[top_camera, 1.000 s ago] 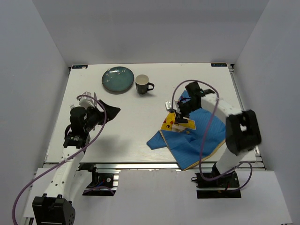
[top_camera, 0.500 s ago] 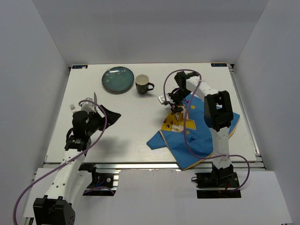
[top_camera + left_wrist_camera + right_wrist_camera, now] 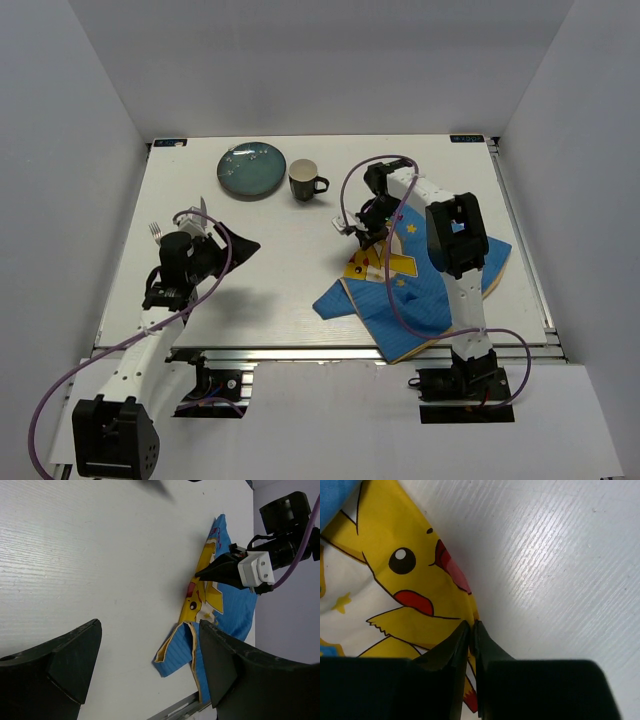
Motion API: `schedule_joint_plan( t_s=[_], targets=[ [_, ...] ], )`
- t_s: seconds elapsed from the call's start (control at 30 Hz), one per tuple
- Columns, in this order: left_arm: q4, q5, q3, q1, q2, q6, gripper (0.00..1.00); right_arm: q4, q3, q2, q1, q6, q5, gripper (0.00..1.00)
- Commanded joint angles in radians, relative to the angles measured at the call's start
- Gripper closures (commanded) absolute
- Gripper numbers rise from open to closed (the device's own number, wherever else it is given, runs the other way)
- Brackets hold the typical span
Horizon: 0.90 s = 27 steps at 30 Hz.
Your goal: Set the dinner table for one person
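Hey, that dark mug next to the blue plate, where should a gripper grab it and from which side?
Probably take the mug by its rim, from straight above, fingers straddling the near wall. It stands upright with its mouth open. Its handle juts right and the plate sits close on its left, crowding those sides.
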Motion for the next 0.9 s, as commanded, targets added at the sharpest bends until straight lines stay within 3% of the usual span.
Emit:
schedule_joint_plan(
  t_s=[0.0, 0.17, 0.3, 0.57, 0.87],
  targets=[
    [0.041, 0.030, 0.015, -0.004, 0.003, 0.004, 0.12, -0.008, 0.031, 0.008, -0.005, 0.076, 0.031, 0.87],
    [0.040, 0.031, 0.021, -0.004, 0.003, 0.010, 0.12, 0.139, 0.069, -0.013, -0.063, 0.287, 0.018, 1.00],
    [0.052, 0.034, 0.013, -0.004, 0.006, 0.007, 0.12, 0.381, 0.056, -0.051, -0.142, 0.473, 0.047, 1.00],
    [0.075, 0.045, 0.015, -0.006, 0.008, 0.004, 0.12, 0.703, -0.029, -0.120, -0.286, 0.710, 0.189, 1.00],
    [0.078, 0.059, 0.042, -0.006, 0.020, 0.007, 0.12, 0.791, -0.007, -0.093, -0.346, 0.889, 0.262, 1.00]
  ],
)
